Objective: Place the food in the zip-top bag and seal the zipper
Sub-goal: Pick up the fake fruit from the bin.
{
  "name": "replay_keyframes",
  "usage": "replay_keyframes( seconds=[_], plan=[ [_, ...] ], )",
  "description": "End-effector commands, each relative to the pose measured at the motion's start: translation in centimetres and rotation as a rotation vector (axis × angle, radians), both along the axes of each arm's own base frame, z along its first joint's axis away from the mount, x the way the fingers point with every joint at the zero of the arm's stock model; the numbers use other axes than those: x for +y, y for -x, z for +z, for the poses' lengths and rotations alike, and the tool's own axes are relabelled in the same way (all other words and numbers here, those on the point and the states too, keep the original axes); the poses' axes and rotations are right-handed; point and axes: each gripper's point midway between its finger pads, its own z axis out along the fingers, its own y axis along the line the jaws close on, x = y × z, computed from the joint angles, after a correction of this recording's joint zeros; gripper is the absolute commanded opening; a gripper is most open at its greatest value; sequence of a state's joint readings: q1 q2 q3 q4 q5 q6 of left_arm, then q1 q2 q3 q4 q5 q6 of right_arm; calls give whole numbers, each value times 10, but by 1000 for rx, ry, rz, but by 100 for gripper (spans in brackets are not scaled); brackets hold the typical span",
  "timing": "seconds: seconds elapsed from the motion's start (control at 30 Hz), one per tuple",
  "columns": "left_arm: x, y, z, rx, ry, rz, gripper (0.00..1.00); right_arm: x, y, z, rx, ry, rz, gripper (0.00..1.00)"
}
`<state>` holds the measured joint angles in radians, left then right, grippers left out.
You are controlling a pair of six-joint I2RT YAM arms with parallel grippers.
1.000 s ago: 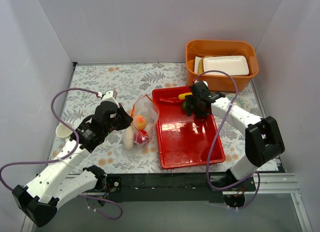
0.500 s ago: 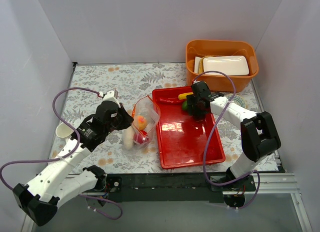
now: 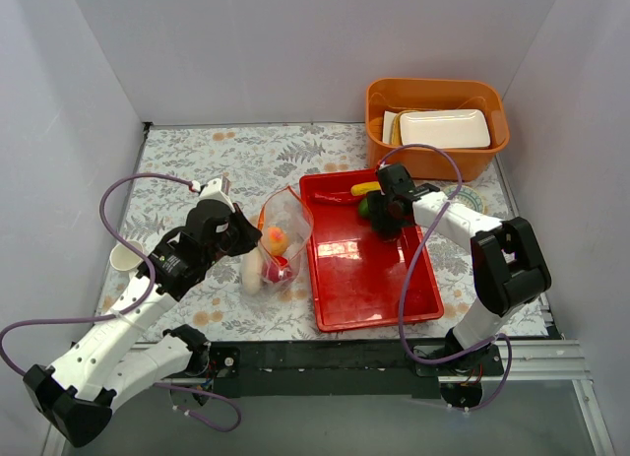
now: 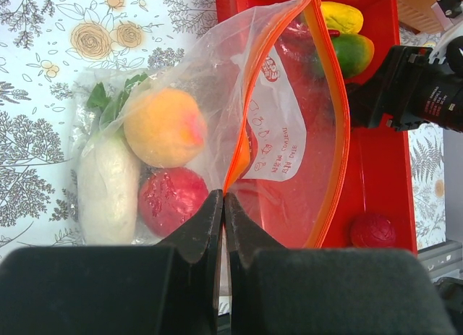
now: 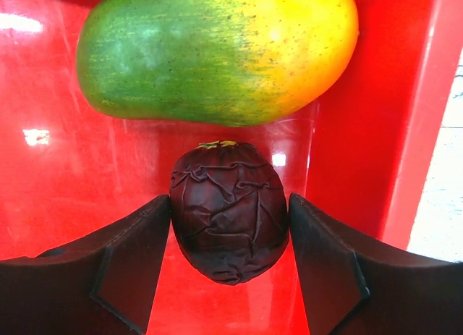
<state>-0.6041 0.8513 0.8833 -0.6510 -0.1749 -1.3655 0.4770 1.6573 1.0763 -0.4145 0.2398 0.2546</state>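
My left gripper (image 4: pixel 223 197) is shut on the orange-red zipper (image 4: pixel 340 118) at the mouth of the zip-top bag (image 3: pixel 285 220), holding it open beside the red tray (image 3: pixel 364 279). Inside the bag lie an orange peach (image 4: pixel 165 126), a red fruit (image 4: pixel 172 200) and a white radish (image 4: pixel 107 190). At the tray's far end my right gripper (image 5: pixel 230 205) has a finger against each side of a dark purple wrinkled fruit (image 5: pixel 228 219). A green-yellow mango (image 5: pixel 217 53) lies just beyond it. A yellow piece (image 4: pixel 341 17) and a red ball (image 4: pixel 372 230) also sit on the tray.
An orange tub (image 3: pixel 438 161) holding a white foam tray (image 3: pixel 443 128) stands at the back right. A small pale cup (image 3: pixel 123 257) sits at the left by the left arm. The tray's right wall (image 5: pixel 405 132) is close beside the right fingers.
The right gripper has come down slightly and its jaws have closed in on the dark purple fruit. The left gripper and bag have not moved.
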Motion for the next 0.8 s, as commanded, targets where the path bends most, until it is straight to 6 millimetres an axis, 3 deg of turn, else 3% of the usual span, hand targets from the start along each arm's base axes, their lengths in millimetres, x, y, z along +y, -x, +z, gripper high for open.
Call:
replay_keyframes(
  seconds=[0.0,0.13,0.27,0.77],
  plan=[
    [1,0,1,-6,-3,3,0,3,1,0,2,-22,16,72],
    [1,-1,1,-10,0,5,0,7,4,4,9,-45,31,56],
    [1,0,1,-8,1,5,0,13,10,16,11,-93,42,54],
    [-4,-3,1,-5,10,-8,0,55,30,137,-160,-473,110,54]
  ],
)
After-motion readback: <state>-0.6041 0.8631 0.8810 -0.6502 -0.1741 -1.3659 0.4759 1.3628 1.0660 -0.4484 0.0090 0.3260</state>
